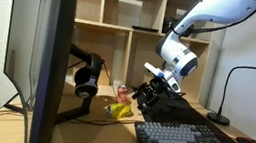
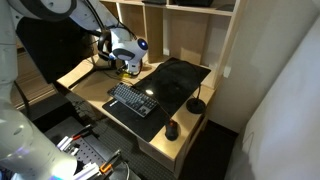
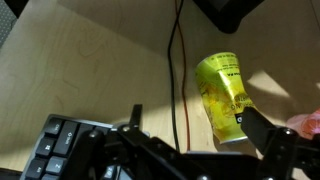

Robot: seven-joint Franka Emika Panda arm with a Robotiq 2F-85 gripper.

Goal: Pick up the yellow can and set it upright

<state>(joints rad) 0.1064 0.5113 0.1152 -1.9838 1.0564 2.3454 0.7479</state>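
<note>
The yellow can (image 3: 222,92) lies on its side on the wooden desk in the wrist view, its end close to my right finger. It also shows in an exterior view (image 1: 119,110), lying next to a red-and-white can (image 1: 122,94). My gripper (image 3: 190,118) is open, over the desk, with the can still beyond the fingers and nearer the right one. In both exterior views the gripper (image 1: 146,95) (image 2: 128,68) hangs tilted above the desk, short of the can.
A black keyboard (image 1: 181,138) (image 2: 133,100) (image 3: 58,148) lies close to the gripper. Thin cables (image 3: 176,70) run across the desk beside the can. A large monitor (image 1: 40,49), headphones (image 1: 86,81), a desk lamp (image 1: 228,94) and a mouse (image 2: 172,130) stand around.
</note>
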